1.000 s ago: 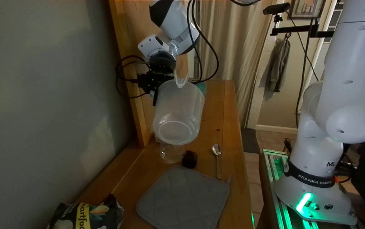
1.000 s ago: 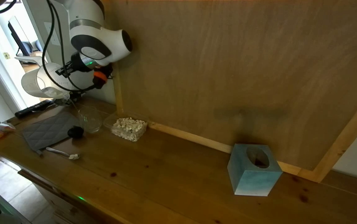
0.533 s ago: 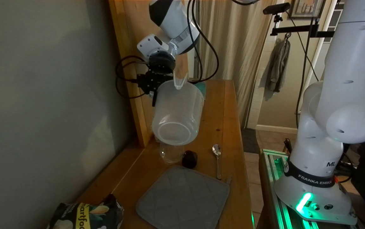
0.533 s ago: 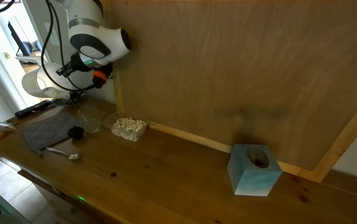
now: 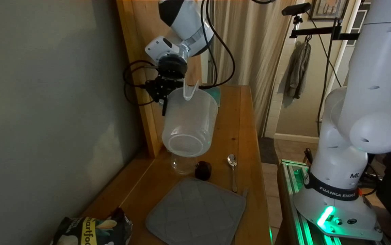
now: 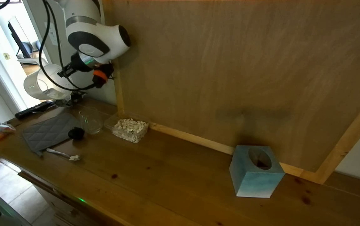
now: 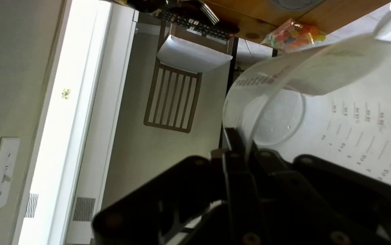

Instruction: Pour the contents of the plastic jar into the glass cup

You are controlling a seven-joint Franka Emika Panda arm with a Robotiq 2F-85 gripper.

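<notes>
The plastic jar, a translucent whitish measuring jug, hangs tilted above the table in both exterior views, its base toward the camera in an exterior view. My gripper is shut on its wall near the rim, and the wall runs between the black fingers. Inside the jug, the wrist view shows printed scale marks and a few small drops on the base. Below stands the glass cup, clear and upright on the table; the jug partly covers the cup in an exterior view. Whether the cup holds anything I cannot tell.
Beside the cup sits a small dark object. A grey pot holder, a spoon and a snack bag lie around. A clear box of oats and a blue tissue box stand along the wooden panel.
The jug has turned slightly back toward upright, its handle and base shifting a little. A thin pale line under its lip in an exterior view earlier no longer shows. The grip is unchanged.
</notes>
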